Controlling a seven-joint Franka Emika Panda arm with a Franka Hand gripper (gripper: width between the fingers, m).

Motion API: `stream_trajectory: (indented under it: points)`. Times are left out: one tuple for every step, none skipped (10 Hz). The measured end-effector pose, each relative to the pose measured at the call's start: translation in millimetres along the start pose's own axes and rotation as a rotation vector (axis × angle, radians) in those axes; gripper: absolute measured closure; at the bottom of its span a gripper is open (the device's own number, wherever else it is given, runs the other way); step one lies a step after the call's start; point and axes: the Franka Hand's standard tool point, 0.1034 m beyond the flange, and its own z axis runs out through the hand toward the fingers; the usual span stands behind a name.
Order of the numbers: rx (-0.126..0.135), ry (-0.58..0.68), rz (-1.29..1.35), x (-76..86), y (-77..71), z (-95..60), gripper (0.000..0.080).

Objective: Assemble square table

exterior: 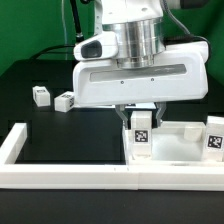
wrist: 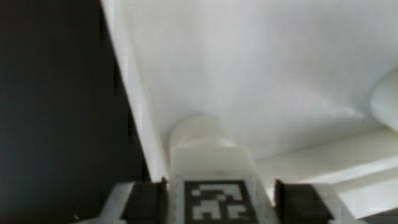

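Evidently the gripper point(exterior: 141, 120) was clamped on a tagged leg point(exterior: 141, 140), holding it upright over the table top point(exterior: 185, 148) at its end toward the exterior view's left, probably to seat it in a corner socket. Two spare legs point(exterior: 40, 95) lay far off on the exterior view's left.
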Motion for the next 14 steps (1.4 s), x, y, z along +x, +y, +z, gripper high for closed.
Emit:
stream_trajectory:
  points:
    - [0.001, 0.0, 0.043, 0.0, -0.2, 0.0, 0.0514]
    - [0.002, -0.001, 0.155, 0.1, -1.7, 0.4, 0.0514]
    - [0.002, -0.001, 0.297, 3.7, -5.0, 1.6, 0.0514]
    - [0.013, 0.004, 0.431, 9.1, -7.5, 1.7, 0.0514]
    - [0.017, 0.011, 0.604, 10.0, -9.7, 2.2, 0.0512]
    - [0.02, 0.019, 0.718, 9.9, -11.9, 3.3, 0.0512]
    - [0.054, 0.026, 0.937, 10.7, -14.8, 4.2, 0.0512]
    - [0.1, 0.039, 1.121, 12.1, -16.0, 5.0, 0.0512]
    - [0.11, 0.044, 1.156, 12.2, -16.8, 5.1, 0.0512]
    - [0.109, 0.041, 1.15, 11.8, -16.7, 4.6, 0.051]
    - [0.107, 0.042, 1.118, 11.5, -16.8, 5.2, 0.051]
    - [0.101, 0.042, 1.082, 11.1, -16.6, 5.0, 0.0346]
    - [0.079, 0.039, 0.936, 9.8, -15.8, 3.5, 0.0208]
    - [0.037, 0.037, 0.707, 10.3, -17.1, 0.7, 0.0208]
